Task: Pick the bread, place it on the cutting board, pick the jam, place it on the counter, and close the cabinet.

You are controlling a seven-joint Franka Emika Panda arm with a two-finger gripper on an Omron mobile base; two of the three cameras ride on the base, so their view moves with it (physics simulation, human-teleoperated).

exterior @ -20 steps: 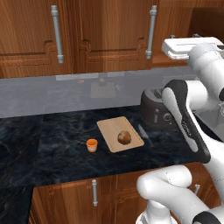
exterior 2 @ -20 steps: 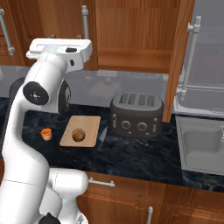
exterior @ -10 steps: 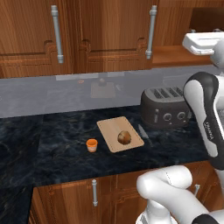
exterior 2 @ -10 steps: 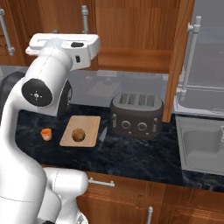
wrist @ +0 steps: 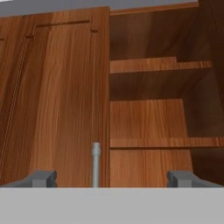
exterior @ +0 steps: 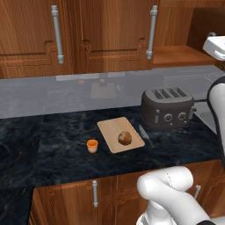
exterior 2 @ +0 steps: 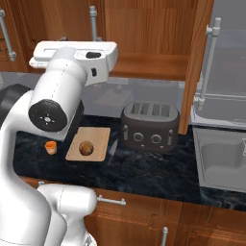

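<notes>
Nearest the base, the counter carries one jam jar, standing upright on the stone just beside the left edge of the one cutting board, apart from it. One bread lump rests on the board, toward its right half. In the right base view the same items read as jam, cutting board and bread on the counter. One toaster with four slots stands to the right of the board, well apart from the bread. One sink lies at the right end of the worktop.

Farther back and above, the cabinet shows two long grey bar handles in the left base view. Its right-hand door stands open, edge toward the camera, exposing a bare shelf. The hand view looks into the open compartment, where two shelves are counted beside a closed panelled door with one handle.

The gripper shows two finger tips set wide apart, holding nothing.

Against the earlier frames, the raised hand has moved right, now reaching the right edge of the left base view; the bread, jam and board are unmoved, and the door remains open.
</notes>
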